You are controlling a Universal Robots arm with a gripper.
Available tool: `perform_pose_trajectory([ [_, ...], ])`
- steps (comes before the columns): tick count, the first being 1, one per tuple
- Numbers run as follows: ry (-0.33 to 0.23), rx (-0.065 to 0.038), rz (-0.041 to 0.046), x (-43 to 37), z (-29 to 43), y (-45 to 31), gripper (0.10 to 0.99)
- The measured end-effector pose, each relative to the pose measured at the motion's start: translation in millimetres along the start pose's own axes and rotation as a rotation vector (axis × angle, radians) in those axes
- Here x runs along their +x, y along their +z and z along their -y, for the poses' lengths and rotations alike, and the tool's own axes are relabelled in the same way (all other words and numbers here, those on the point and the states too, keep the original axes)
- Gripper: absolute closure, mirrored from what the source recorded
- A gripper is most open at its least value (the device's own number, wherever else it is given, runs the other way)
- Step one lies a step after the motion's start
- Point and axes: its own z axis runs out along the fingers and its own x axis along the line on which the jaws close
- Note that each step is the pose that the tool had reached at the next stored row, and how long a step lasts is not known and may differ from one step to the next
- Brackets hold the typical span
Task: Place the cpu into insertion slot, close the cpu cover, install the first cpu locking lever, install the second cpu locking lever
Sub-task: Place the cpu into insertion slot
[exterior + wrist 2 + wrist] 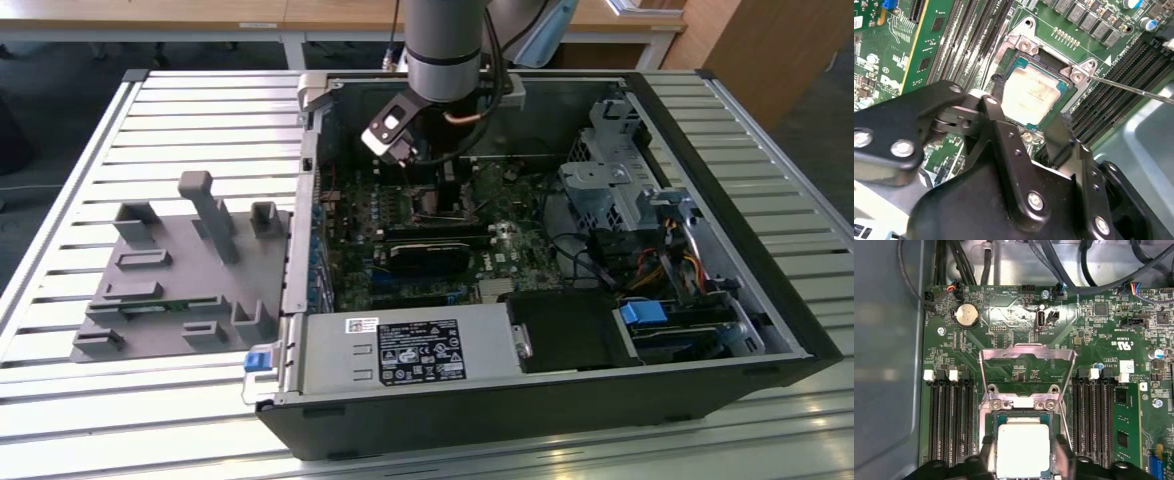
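Note:
The cpu (1023,450) (1034,95), a silver-topped square with a green edge, lies level in the insertion slot (995,421). My gripper (1024,460) (1029,105) hangs over it inside the open case (447,195). Its black fingers (999,107) stand open beside two opposite edges of the chip. The cpu cover (1026,352), a silver frame, stands swung up on its hinge beyond the socket. A thin metal locking lever (1134,90) sticks out past the socket's corner.
Long black memory slots (949,420) (1099,415) flank the socket closely. A black card (427,250) and the power supply (400,350) lie nearer the case front. Cables (601,250) and drive cages fill the exterior view's right. A grey fixture (174,280) sits outside the case.

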Motion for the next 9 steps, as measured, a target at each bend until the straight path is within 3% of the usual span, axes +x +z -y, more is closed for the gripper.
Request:
perform_pose_trajectory([
  [9, 0.000, 0.002, 0.0001, 0.0, -0.3, -2.2, 0.843],
])
